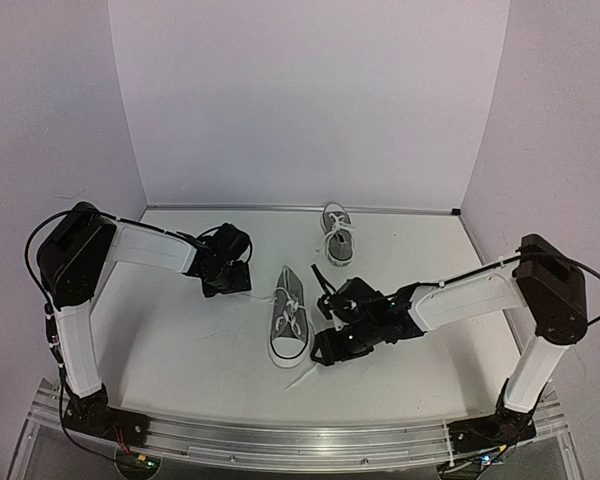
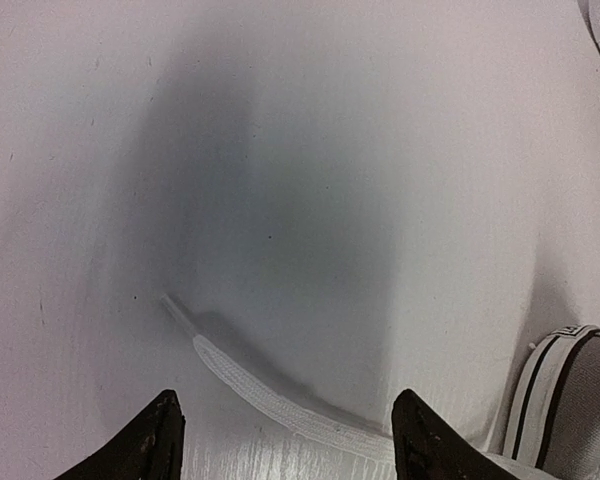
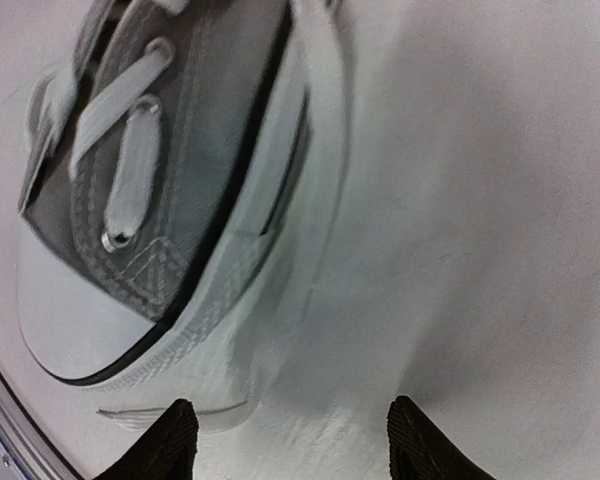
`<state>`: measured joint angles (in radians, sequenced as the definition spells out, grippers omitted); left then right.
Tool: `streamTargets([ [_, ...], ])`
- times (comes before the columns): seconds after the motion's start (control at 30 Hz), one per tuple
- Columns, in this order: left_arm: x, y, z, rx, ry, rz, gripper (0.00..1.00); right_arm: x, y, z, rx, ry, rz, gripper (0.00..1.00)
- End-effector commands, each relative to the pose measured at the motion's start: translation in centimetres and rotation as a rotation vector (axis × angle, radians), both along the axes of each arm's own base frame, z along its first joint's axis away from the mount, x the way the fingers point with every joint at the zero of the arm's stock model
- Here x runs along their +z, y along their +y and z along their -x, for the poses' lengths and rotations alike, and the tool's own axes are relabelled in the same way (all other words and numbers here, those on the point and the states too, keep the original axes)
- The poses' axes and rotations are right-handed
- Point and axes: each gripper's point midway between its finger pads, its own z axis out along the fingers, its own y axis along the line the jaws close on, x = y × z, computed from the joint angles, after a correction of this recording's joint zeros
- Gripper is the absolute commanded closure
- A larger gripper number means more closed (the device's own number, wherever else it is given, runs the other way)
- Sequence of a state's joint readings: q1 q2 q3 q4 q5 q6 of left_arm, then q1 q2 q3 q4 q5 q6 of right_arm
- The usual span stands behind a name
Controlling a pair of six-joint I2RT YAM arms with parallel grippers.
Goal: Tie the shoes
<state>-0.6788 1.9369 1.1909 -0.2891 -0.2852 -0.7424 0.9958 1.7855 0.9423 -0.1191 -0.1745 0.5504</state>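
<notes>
The left claw (image 2: 282, 402) is open and empty over a white lace (image 2: 242, 383) that runs right along the surface (image 2: 280, 150) to the near shoe (image 1: 290, 322), toe toward the arms, and just right of that toe the right claw (image 3: 290, 412) is open too, maybe near the other lace end.

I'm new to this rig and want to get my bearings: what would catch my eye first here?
A grey sneaker lies central on the table, with the left pincer and right pincer low on either side, both open. A loose white lace end trails on the table just ahead of the left pincer. A second sneaker sits near the back wall.
</notes>
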Motion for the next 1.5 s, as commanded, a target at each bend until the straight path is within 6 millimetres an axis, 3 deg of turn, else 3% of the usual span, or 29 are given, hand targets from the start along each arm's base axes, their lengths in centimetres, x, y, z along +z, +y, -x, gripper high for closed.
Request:
streamTargets([
  [0.0,1.5,0.0,-0.8,0.03,-0.037,0.005,0.29,0.9,1.8,1.7,0.032,-0.018,0.006,0.36],
  [0.17,1.5,0.4,-0.6,0.039,-0.044,0.001,0.27,0.3,2.9,3.1,0.016,-0.015,0.041,0.27],
  [0.53,1.9,0.7,-0.4,0.044,-0.054,0.0,0.22,-3.0,2.5,3.2,-0.026,-0.021,0.211,0.29],
  [0.63,2.0,0.8,-0.4,0.046,-0.058,-0.002,0.22,-4.0,1.1,3.7,-0.022,-0.031,0.291,0.31],
  [0.83,1.9,1.0,-0.3,0.049,-0.059,-0.001,0.22,-5.4,-4.2,4.3,-0.05,-0.07,0.479,0.37],
  [0.97,1.9,1.0,-0.3,0.046,-0.061,-0.005,0.21,-4.3,-6.7,4.2,-0.097,-0.106,0.515,0.43],
  [1.13,2.0,0.9,-0.4,0.039,-0.061,-0.007,0.21,-2.7,-7.6,4.2,-0.14,-0.119,0.477,0.47],
  [1.37,2.1,0.8,-0.1,0.026,-0.058,-0.001,0.22,2.1,-6.6,2.8,-0.162,-0.162,0.326,0.48],
  [1.47,2.3,0.9,0.0,0.022,-0.065,0.005,0.22,3.0,-5.7,3.1,-0.146,-0.135,0.257,0.48],
])
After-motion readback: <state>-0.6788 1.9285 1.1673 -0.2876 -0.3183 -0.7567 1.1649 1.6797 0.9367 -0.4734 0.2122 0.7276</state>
